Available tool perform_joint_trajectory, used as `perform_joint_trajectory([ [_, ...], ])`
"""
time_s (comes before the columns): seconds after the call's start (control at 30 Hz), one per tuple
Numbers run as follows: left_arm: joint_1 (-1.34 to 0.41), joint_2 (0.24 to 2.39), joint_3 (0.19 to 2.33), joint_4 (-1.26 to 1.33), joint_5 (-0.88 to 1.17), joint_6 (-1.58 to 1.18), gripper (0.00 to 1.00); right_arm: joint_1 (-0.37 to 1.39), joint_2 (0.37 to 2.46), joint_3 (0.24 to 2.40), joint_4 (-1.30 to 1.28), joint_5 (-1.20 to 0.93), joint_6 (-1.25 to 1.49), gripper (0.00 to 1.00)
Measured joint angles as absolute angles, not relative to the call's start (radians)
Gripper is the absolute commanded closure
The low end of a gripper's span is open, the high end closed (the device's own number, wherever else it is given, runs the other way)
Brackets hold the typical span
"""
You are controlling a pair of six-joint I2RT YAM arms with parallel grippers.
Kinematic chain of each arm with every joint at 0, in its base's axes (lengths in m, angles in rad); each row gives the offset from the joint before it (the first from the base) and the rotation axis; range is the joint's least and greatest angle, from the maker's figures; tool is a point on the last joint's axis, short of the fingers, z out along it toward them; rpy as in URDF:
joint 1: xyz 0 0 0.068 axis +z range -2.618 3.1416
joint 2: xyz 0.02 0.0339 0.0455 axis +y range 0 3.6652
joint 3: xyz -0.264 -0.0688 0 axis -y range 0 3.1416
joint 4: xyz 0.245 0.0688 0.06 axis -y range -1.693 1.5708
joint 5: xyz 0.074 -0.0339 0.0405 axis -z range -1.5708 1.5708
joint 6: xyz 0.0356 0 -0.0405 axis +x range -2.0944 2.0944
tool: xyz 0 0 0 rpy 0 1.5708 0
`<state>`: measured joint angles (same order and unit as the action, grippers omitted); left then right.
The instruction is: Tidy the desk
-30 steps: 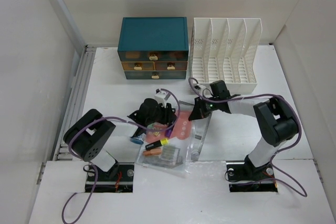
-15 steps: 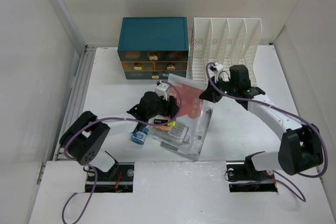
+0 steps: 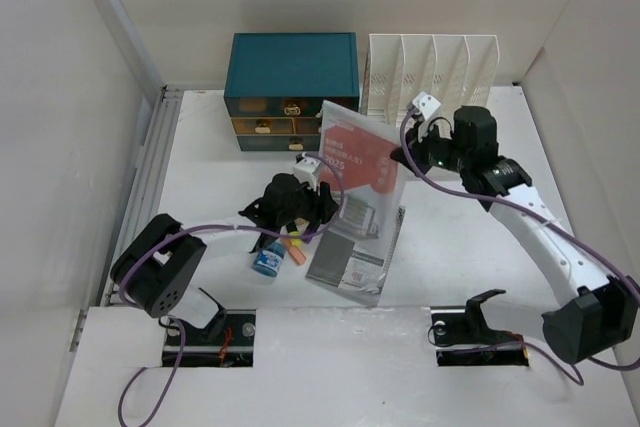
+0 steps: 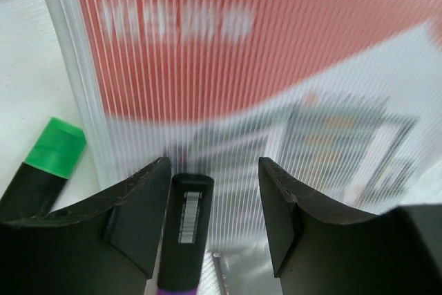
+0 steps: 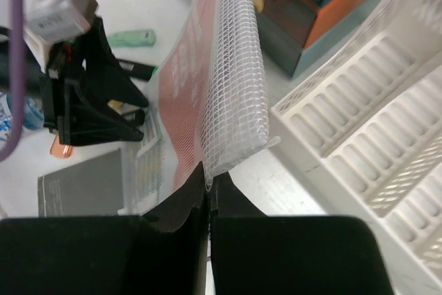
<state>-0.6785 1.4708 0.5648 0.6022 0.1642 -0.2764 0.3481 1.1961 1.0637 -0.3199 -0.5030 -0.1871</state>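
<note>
Filing step, it seems — right end effector [image 5: 208, 183] pinches the pouch [image 3: 355, 192], upright at centre of the table [image 3: 200, 177], which next needs swinging to the rack [image 3: 432, 72] at 1 o'clock — left end effector [image 4: 210, 191] gapes over a pen [image 4: 185, 229].

The left arm [image 3: 165, 267] folds low over its base, its forearm lying across to the right. The left gripper [image 3: 318, 209] sits low and points right. In the left wrist view its fingers [image 4: 131, 219] stand well apart, jaws open. The right arm [image 3: 540, 237] rises from an elbow at the near right and reaches far up and left, wrist high, with the right gripper [image 3: 405, 155] aimed left. Its fingers [image 5: 173, 212] are pressed together, pinching a pouch [image 5: 235, 67] by the edge.
</note>
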Motion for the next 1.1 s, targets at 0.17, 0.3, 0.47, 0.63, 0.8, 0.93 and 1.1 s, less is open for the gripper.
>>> perform_joint_trajectory([
  [0.17,-0.678,1.48,0.565,0.59,0.163,-0.27,0.49,0.348,1.156,1.156,-0.349,-0.463,-0.228,1.0],
  [0.3,-0.672,1.484,0.566,0.582,0.163,-0.27,0.49,0.348,1.131,1.234,-0.376,-0.403,-0.251,1.0],
  [0.47,-0.67,1.484,0.577,0.578,0.164,-0.269,0.47,0.348,1.093,1.299,-0.378,-0.327,-0.261,1.0],
  [0.63,-0.67,1.483,0.583,0.578,0.168,-0.269,0.44,0.341,1.076,1.338,-0.365,-0.226,-0.263,1.0],
  [0.8,-0.67,1.474,0.583,0.57,0.175,-0.268,0.42,0.314,1.076,1.353,-0.344,-0.107,-0.258,1.0],
  [0.93,-0.67,1.449,0.584,0.564,0.176,-0.267,0.36,0.305,1.075,1.363,-0.329,-0.015,-0.257,1.0],
  [1.1,-0.67,1.438,0.584,0.564,0.178,-0.266,0.25,0.294,1.076,1.377,-0.304,0.095,-0.256,1.0],
])
